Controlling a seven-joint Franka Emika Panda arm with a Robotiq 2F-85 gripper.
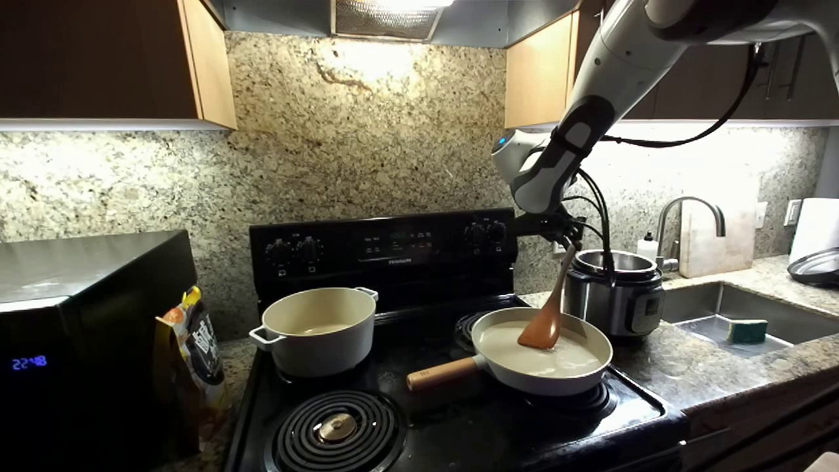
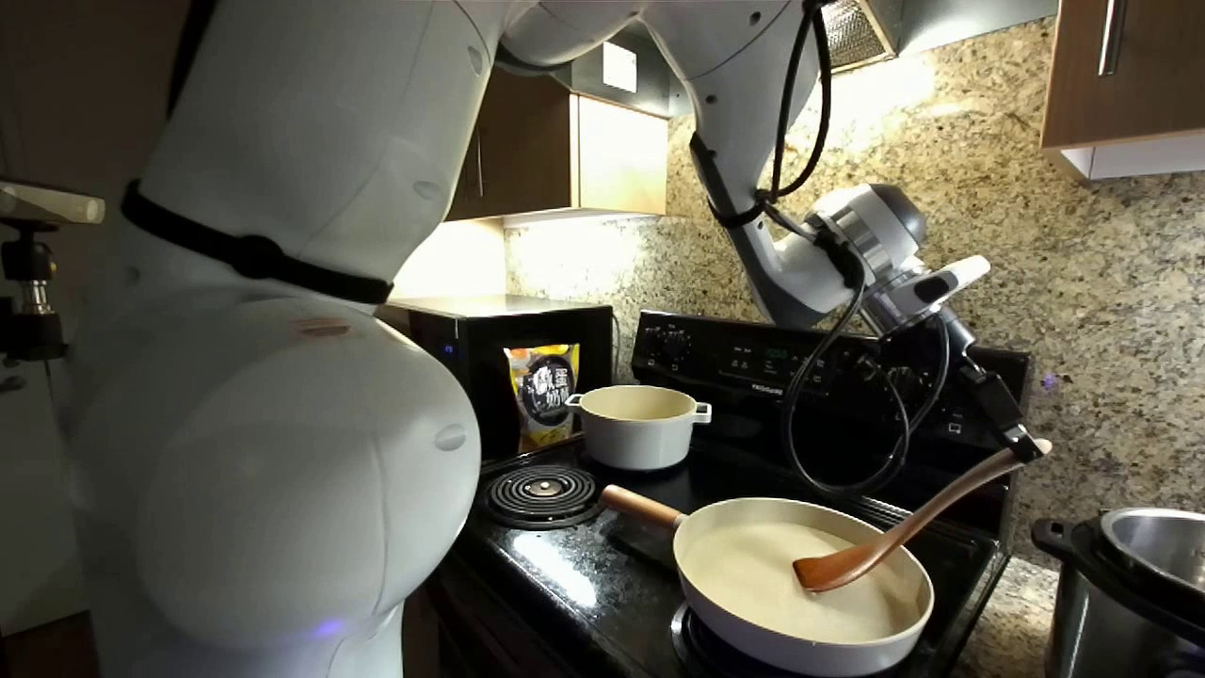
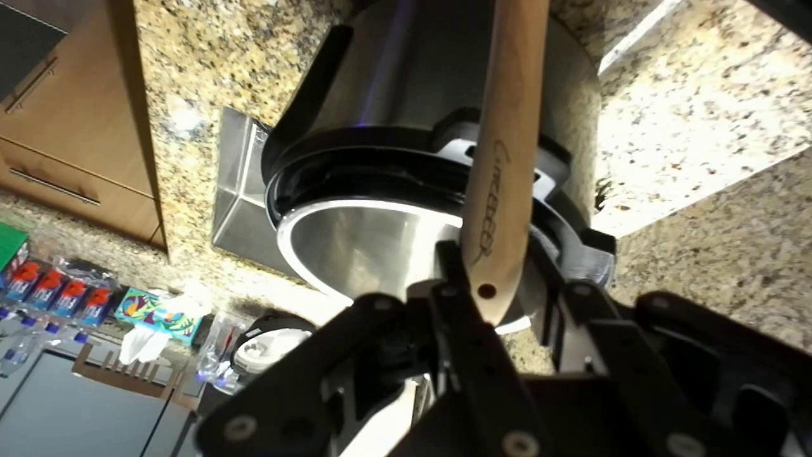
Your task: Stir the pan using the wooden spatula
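Arm (image 2: pixel 311 169): mine, nearest the camera in an exterior view.
Stove (image 1: pixel 459 432): black, speckled counter (image 1: pixel 711 373) alongside.
Steel cooker (image 1: pixel 593 305): on that counter, just beside the stove.
Pan (image 1: pixel 547 387): on the stove, handle pointing away from the cooker.
Two-handled pot (image 1: pixel 321 354): same stove, farther back, apart from the pan.
Claw (image 3: pixel 500 273): pinching the wooden spatula (image 2: pixel 918 523) near its handle's end.
Wooden spatula: tilted, blade down inside the pan; can't tell if it touches bottom.
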